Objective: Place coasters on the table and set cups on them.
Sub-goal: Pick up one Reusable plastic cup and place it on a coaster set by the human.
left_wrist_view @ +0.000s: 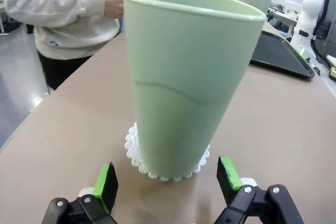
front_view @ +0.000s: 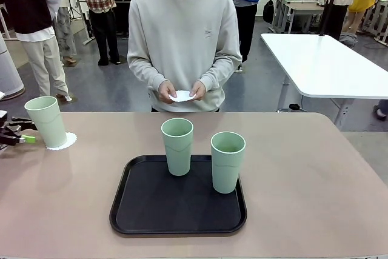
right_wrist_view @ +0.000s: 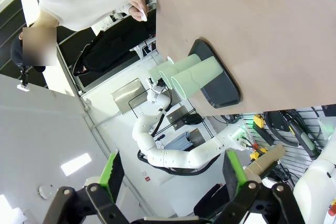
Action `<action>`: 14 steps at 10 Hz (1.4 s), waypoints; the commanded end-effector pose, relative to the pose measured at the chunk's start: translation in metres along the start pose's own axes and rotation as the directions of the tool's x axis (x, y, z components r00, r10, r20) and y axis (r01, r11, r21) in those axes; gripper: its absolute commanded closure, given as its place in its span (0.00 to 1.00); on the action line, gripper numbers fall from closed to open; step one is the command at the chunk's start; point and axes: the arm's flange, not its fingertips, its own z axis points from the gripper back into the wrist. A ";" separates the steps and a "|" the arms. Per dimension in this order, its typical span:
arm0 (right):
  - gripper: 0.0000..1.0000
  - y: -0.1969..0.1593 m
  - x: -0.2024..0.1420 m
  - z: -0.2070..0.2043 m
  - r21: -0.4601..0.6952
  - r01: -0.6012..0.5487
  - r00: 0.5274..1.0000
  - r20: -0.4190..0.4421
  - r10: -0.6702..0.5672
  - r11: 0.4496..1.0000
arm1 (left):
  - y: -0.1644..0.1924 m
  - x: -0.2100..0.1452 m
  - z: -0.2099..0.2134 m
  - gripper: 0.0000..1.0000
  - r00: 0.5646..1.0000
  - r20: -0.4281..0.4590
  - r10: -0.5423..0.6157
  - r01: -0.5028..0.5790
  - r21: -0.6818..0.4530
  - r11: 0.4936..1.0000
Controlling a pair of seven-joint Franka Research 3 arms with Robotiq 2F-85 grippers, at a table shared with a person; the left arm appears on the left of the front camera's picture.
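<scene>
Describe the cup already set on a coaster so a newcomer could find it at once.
Start at the tan-brown table and go to its left edge, away from the black tray. There a mint-green cup stands upright on a lacy white coaster. The other two cups stand on the tray, without coasters.

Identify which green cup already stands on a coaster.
The leftmost cup, on a white coaster; the other two stand on the black tray.

Mint-green cup (left_wrist_view: 191, 77) upright on lacy coaster (left_wrist_view: 137, 153), open left pincer (left_wrist_view: 167, 176) just before it, seemingly a tray (left_wrist_view: 278, 56) beyond
</scene>
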 end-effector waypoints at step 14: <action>0.00 0.001 0.001 0.000 0.003 -0.004 1.000 0.011 0.004 1.000 | -0.218 0.240 -0.052 0.00 0.765 -0.588 0.264 0.120 0.532 0.838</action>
